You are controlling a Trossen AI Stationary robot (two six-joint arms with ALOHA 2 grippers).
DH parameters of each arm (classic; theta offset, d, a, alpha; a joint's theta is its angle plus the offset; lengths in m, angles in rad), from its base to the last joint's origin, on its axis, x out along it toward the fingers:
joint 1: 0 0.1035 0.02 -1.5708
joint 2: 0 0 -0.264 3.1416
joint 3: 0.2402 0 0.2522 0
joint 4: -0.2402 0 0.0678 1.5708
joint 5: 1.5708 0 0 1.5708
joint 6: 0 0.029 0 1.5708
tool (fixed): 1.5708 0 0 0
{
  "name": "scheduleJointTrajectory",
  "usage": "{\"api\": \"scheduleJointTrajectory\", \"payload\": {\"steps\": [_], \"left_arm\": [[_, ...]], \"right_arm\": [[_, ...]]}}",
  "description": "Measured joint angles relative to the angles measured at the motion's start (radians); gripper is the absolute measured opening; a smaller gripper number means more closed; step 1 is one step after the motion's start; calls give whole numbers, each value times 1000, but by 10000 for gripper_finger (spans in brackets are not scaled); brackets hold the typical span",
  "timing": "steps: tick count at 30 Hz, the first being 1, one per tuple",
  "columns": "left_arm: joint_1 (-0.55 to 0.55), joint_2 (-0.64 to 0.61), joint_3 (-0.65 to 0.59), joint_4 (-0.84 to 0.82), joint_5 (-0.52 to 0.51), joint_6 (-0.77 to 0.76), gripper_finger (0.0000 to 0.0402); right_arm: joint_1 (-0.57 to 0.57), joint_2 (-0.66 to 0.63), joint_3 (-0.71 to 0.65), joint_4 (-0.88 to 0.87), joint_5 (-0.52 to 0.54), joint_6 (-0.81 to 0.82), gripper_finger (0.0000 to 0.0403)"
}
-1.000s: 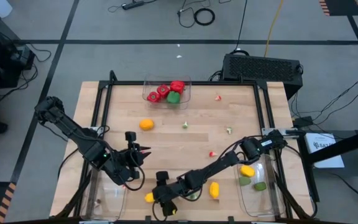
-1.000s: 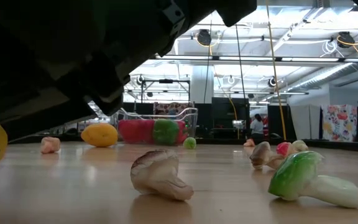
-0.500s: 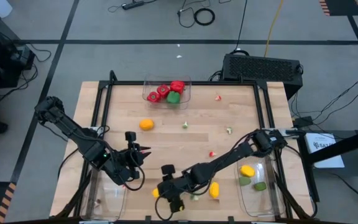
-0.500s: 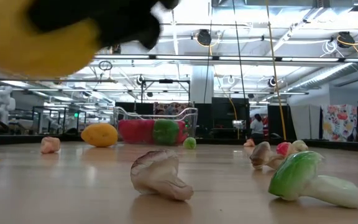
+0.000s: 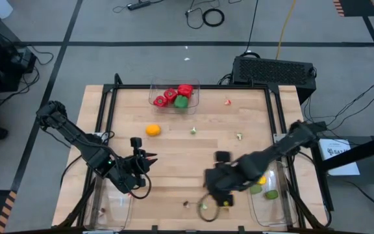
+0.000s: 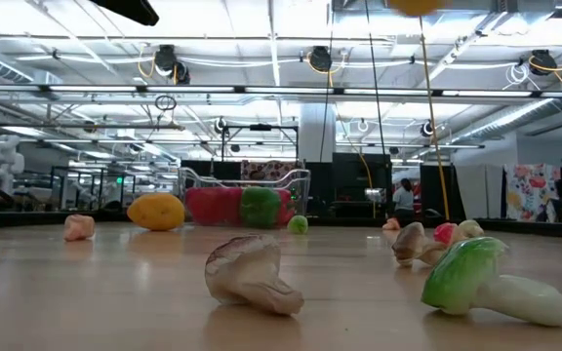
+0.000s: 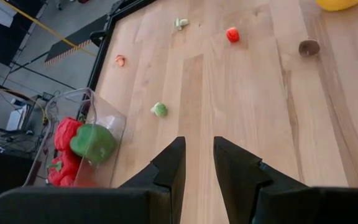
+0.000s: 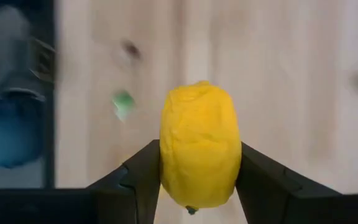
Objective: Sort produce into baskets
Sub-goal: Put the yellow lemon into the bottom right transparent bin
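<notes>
The pale wooden tabletop (image 5: 187, 156) spreads under both my arms, with three clear plastic rectangular baskets on it: one at the far edge (image 5: 174, 96) holding red peppers (image 5: 186, 90) and a green pepper (image 5: 182, 102), one at my near right corner (image 5: 268, 195) holding a yellow lemon and green limes (image 5: 271, 194), and one at my near left corner (image 5: 112, 205), whose contents I cannot make out. My right arm reaches in from the right side, and my right pincer (image 8: 197, 186) hangs above the near middle of the tabletop, just beside the right-hand basket, pinching a bumpy yellow toy lemon (image 8: 199, 144) between its two dark fingers (image 8: 143, 171). My left pincer (image 7: 197, 158) waits over the near left part of the tabletop, its fingers a narrow gap apart with nothing between them. Loose on the wood lie an orange-yellow fruit (image 5: 152, 130) left of centre, a brown-capped toy mushroom (image 6: 250, 274), a green-and-white leafy vegetable (image 6: 486, 281), a small red bit (image 7: 232, 34) and a small green bit (image 7: 160, 109).
</notes>
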Motion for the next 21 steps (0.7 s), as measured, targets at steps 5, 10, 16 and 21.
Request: {"api": "scheduleJointTrajectory", "payload": {"steps": [5, 10, 16, 21], "left_arm": [[0, 0, 0, -6, 0, -9, 90], [0, 0, 0, -4, 0, -9, 90], [0, 0, 0, 4, 0, -17, 90], [0, 0, 0, 9, 1, -23, 90]], "right_arm": [[112, -86, 0, -292, 109, 290, 171], [268, -146, -37, -300, 172, 506, 171], [434, -149, -150, -316, 147, 707, 171], [502, -149, -308, -311, 49, 843, 171]]}}
